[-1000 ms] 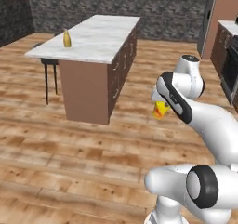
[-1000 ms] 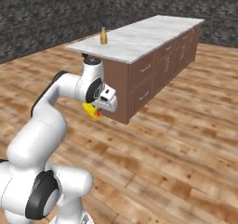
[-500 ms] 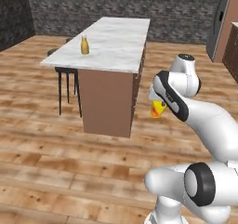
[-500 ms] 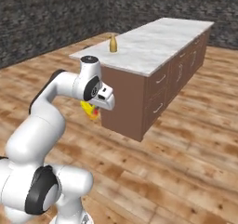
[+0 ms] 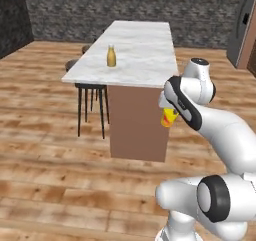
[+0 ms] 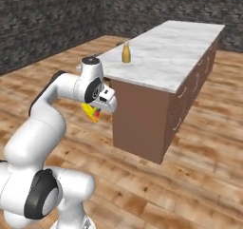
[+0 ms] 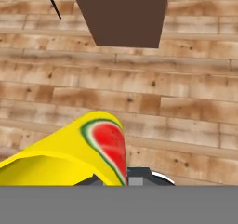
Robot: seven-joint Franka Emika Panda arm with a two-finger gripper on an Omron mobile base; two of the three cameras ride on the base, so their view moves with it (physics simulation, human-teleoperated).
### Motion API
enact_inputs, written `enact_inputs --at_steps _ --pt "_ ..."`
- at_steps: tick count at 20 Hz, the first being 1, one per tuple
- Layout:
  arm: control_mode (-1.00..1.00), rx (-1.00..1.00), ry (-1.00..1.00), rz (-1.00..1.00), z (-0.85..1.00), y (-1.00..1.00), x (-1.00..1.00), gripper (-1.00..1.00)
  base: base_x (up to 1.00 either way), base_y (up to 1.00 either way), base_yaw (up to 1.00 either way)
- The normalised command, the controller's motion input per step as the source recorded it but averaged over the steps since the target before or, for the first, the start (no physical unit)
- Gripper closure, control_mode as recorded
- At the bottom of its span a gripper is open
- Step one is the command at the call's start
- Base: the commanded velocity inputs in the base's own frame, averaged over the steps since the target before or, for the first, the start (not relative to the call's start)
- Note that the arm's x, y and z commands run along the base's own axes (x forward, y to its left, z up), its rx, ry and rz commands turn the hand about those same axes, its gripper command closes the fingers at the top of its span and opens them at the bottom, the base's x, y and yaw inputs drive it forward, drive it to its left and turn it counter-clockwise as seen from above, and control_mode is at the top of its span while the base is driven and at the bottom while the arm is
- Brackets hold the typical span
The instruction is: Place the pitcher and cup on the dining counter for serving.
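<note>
1. Dining counter [image 5: 145, 55]: long marble-topped island w/ brown sides, its near end right ahead of you; stools [image 5: 90, 92] tucked under on the left side. The cup sits above the top's edge, so if you drive closer w/o lifting first, it'll pass over the top
2. Arm: folded up tight, elbow high, hand tucked in front of the counter's near end, pointing down at the wood floor [image 7: 186, 97]. You've got little reach margin from this pose, so swinging down fast could clip the counter edge
3. Bottle [image 5: 111, 56]: already upright on the counter top, near the left edge. Risk: setting the cup down too near could tip it
4. Gripper [image 6: 97, 110]: clamped on the cup [image 5: 169, 118], yellow w/ a red patch, tilted off upright. Grip looks to be near the rim, so it could slip
</note>
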Motion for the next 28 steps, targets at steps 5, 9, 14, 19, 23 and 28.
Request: enact_inputs --at_steps 5,9,14,19,23,28 --pt "1.0 0.0 0.0 0.0 0.0 0.0 0.0 1.0 1.0 0.96 -0.17" --pt "1.0 0.0 0.0 0.0 0.0 0.0 0.0 1.0 1.0 1.0 -0.16" --pt "1.0 0.0 0.0 0.0 0.0 0.0 0.0 1.0 1.0 0.97 -0.13" --pt "1.0 0.0 0.0 0.0 0.0 0.0 0.0 1.0 1.0 0.66 -0.08" --pt "1.0 0.0 0.0 0.0 0.0 0.0 0.0 1.0 1.0 0.45 -0.04" --pt "1.0 0.0 0.0 0.0 0.0 0.0 0.0 1.0 0.89 0.07 0.0"
